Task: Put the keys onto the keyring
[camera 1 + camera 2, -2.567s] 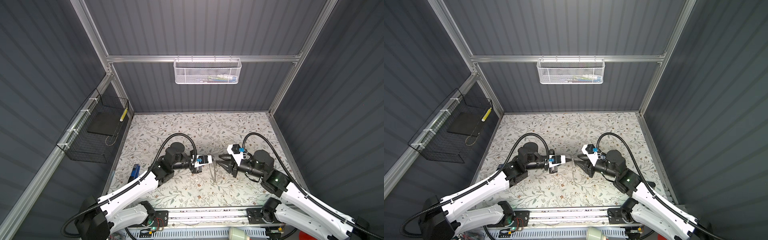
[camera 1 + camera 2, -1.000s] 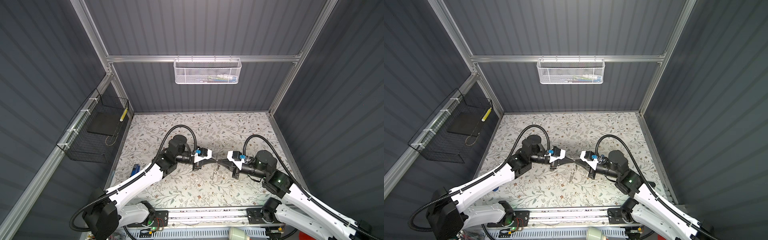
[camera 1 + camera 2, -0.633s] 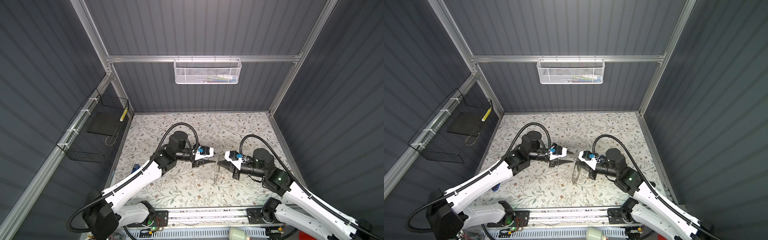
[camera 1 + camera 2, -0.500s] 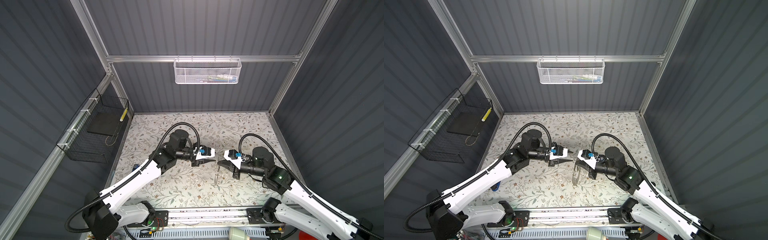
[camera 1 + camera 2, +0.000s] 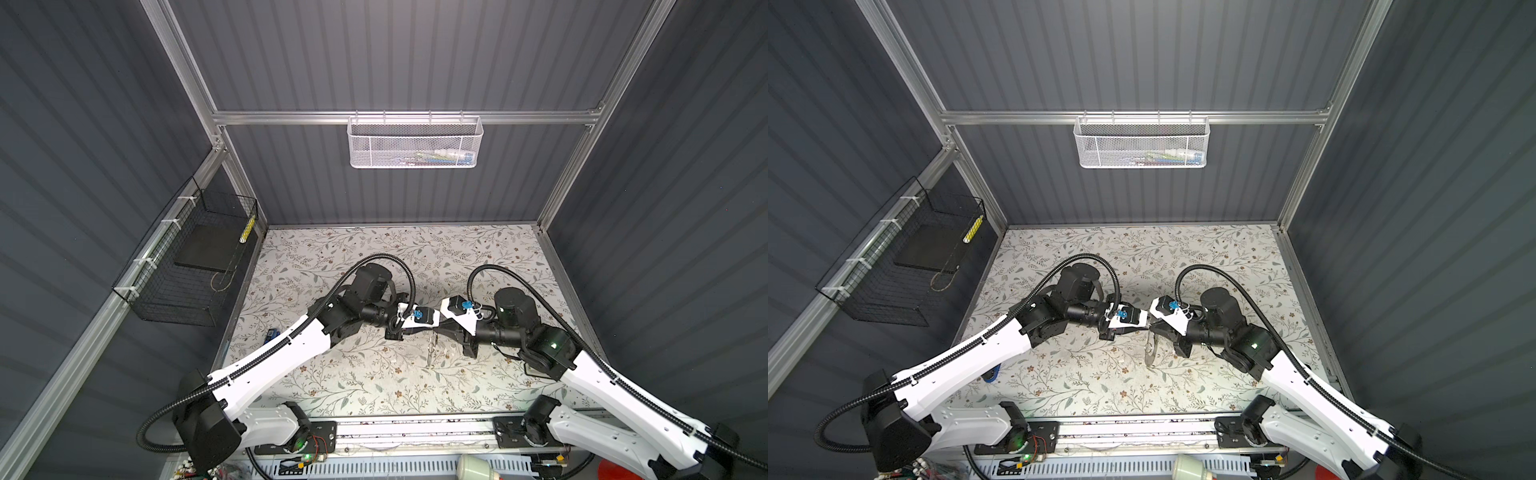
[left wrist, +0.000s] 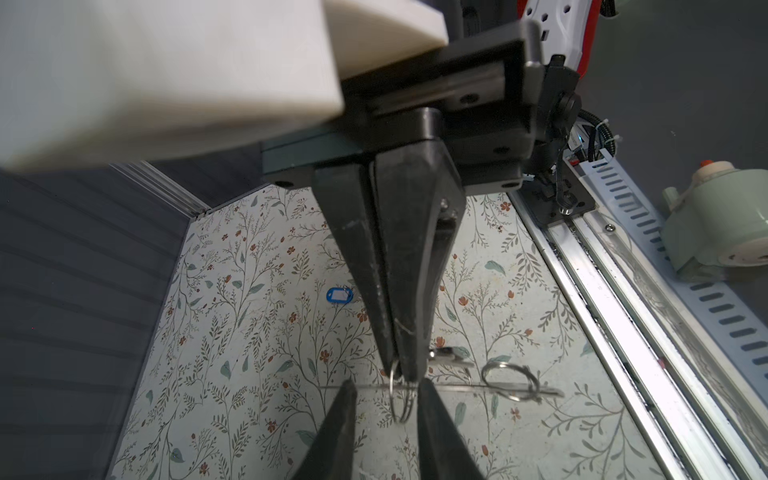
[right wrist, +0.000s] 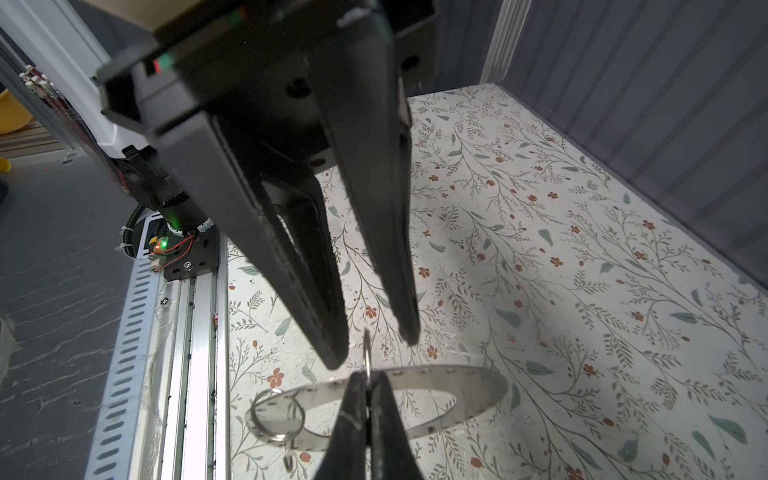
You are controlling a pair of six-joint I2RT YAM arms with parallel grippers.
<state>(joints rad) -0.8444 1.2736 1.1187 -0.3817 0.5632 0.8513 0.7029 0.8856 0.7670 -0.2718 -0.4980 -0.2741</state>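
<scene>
The keyring (image 7: 453,384) is a wide flat grey band with small holes, thin as wire in the left wrist view (image 6: 465,387). In both top views it hangs mid-table (image 5: 432,353) (image 5: 1150,353). A small split ring (image 7: 367,353) is threaded on it, and my right gripper (image 7: 368,380) (image 5: 439,329) is shut on that ring. My left gripper (image 6: 386,384) (image 5: 430,328) faces it tip to tip. Its jaws stand open on either side of the small ring (image 6: 401,399). Another split ring (image 7: 276,417) hangs on the band. A key's blue white-labelled tag (image 6: 339,295) lies on the table.
A white mesh basket (image 5: 415,143) hangs on the back wall and a black wire basket (image 5: 187,266) on the left wall. A blue block (image 5: 272,334) lies at the table's left edge. A metal rail (image 5: 415,430) runs along the front.
My left gripper drew back from the right one, then came in again until the tips meet. Its jaws went from shut to open. The right gripper went from open to shut on the ring.
</scene>
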